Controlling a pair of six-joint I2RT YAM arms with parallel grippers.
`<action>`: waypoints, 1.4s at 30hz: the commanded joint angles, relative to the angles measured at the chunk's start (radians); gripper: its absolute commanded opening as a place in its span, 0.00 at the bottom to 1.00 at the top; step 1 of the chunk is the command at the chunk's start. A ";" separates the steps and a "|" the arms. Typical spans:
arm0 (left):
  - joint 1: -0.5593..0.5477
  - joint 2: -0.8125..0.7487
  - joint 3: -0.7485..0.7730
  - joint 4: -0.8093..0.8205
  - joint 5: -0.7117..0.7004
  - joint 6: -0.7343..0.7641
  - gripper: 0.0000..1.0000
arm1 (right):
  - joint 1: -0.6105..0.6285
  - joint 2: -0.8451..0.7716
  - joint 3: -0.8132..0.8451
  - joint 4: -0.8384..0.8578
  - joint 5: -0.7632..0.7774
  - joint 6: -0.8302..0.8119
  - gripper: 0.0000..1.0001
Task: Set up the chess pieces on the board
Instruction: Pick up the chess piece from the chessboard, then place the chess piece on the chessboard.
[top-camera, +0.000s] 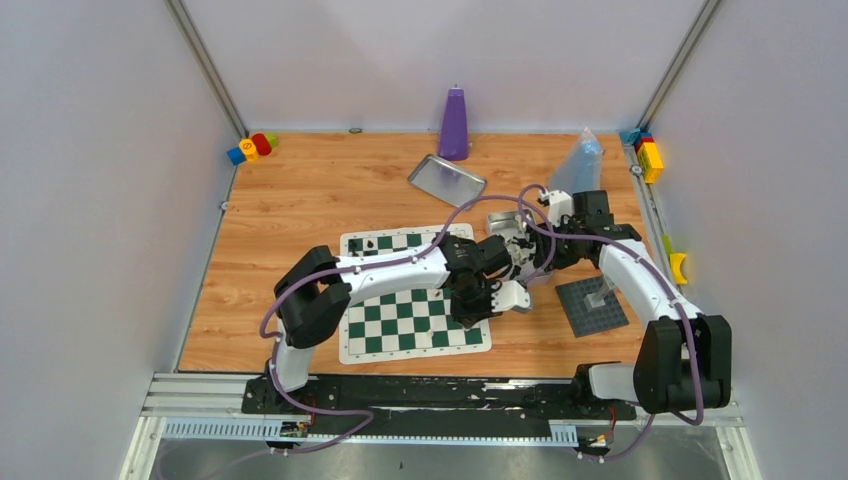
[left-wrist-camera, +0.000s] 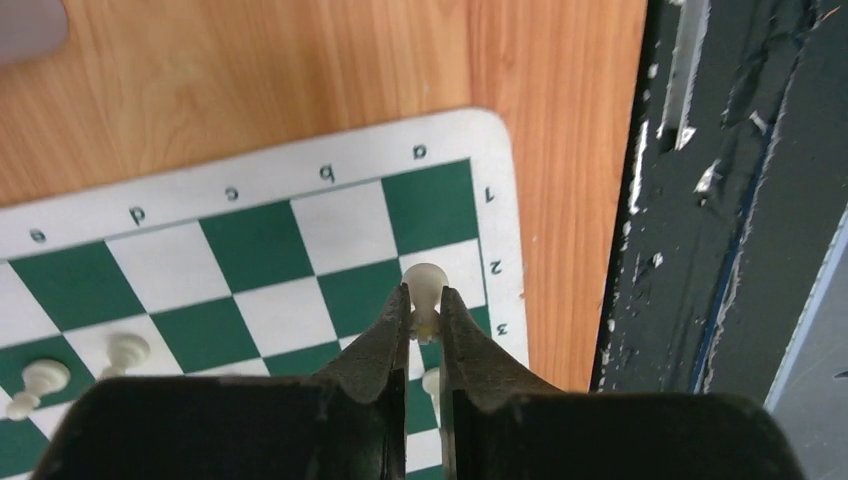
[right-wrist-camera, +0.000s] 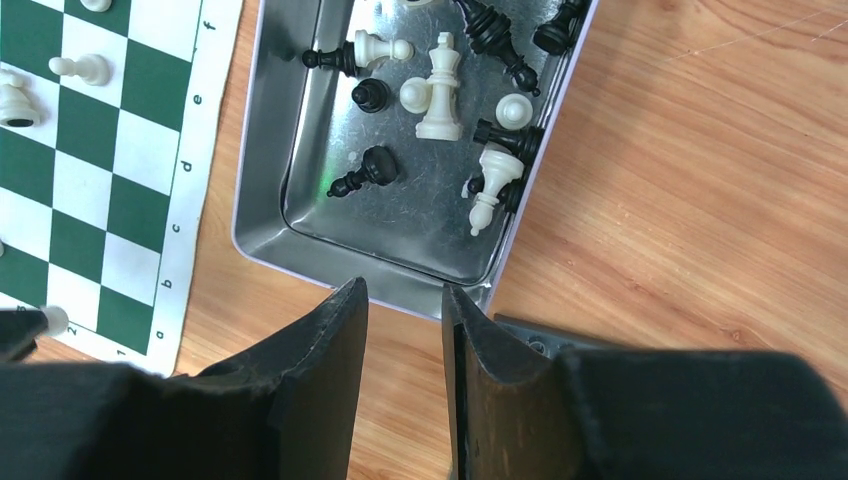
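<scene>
The left jaws are pinching a white pawn (left-wrist-camera: 425, 288) by its neck, right over the second-row square on the a file, next to the near corner of the board (top-camera: 415, 322). I can't tell whether its foot is already on the mat or just above it.

The right jaws hang a little way apart with nothing between them, over the bare desk (top-camera: 300, 200) just short of the tray (right-wrist-camera: 415, 200).

To my eye this is early in the job. A few other white pawns (left-wrist-camera: 128, 350) stand along that same second row, and one or two dark pieces (top-camera: 371, 243) show at the far edge of the board, though they are too small to name. The white back row is bare from a to e.

Most of the set is in the tray: the white king (right-wrist-camera: 440, 90), several black pieces (right-wrist-camera: 372, 165) lying on their sides, and more white ones. So the white pawn row is under way. The back rows and nearly all of black's side are left to do.
</scene>
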 joint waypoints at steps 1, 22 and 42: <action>-0.039 0.047 0.079 -0.014 0.006 0.019 0.12 | -0.010 -0.001 0.010 0.008 0.009 0.000 0.34; -0.090 0.116 0.084 0.026 -0.030 -0.004 0.18 | -0.020 -0.001 0.010 0.006 -0.007 -0.006 0.34; -0.009 -0.164 -0.141 0.004 -0.155 0.050 0.66 | -0.020 0.001 0.011 0.003 -0.013 -0.008 0.34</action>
